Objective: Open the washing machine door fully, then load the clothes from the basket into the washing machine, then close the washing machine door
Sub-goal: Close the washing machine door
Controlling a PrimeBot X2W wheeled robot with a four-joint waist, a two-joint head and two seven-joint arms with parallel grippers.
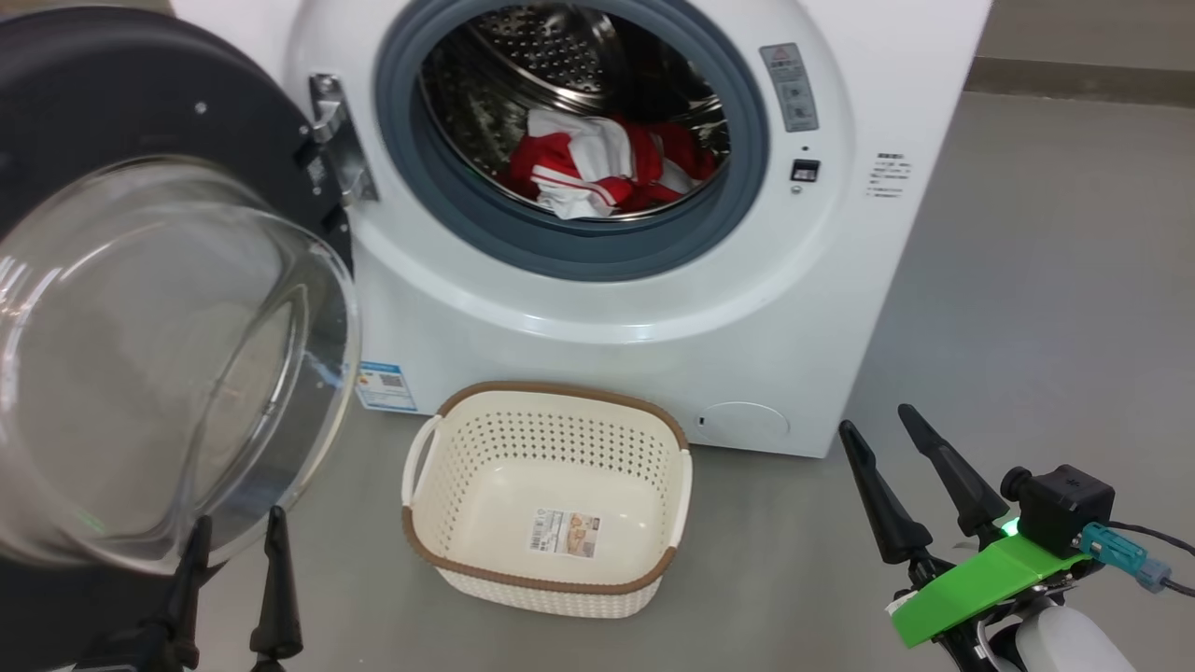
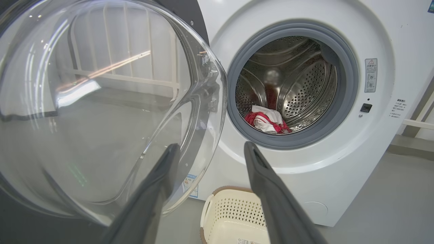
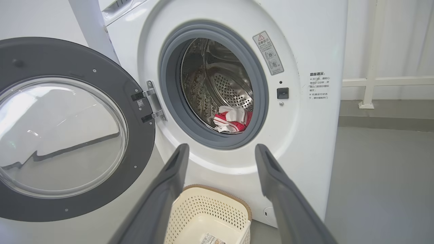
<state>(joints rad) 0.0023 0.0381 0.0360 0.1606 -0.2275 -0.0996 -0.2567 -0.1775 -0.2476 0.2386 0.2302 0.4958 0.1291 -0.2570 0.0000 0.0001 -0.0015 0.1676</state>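
Everything is reading bright and evenly lit, with no hard shadows. The floor point(image 1: 1046, 280) is carrying only a faint soft shadow under the basket point(image 1: 551, 439). The glass of the washing machine door point(image 2: 101, 101) is throwing glare streaks and room reflections, and the steel drum point(image 1: 560, 56) is glinting. My fingers point(image 2: 152, 196) are sitting soft and out of focus up close. Both wrist views are bowing straight edges near the borders.

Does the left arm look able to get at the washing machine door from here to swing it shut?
Probably yes. The open left end effector hangs just at the lower edge of the washing machine door, with nothing between them.
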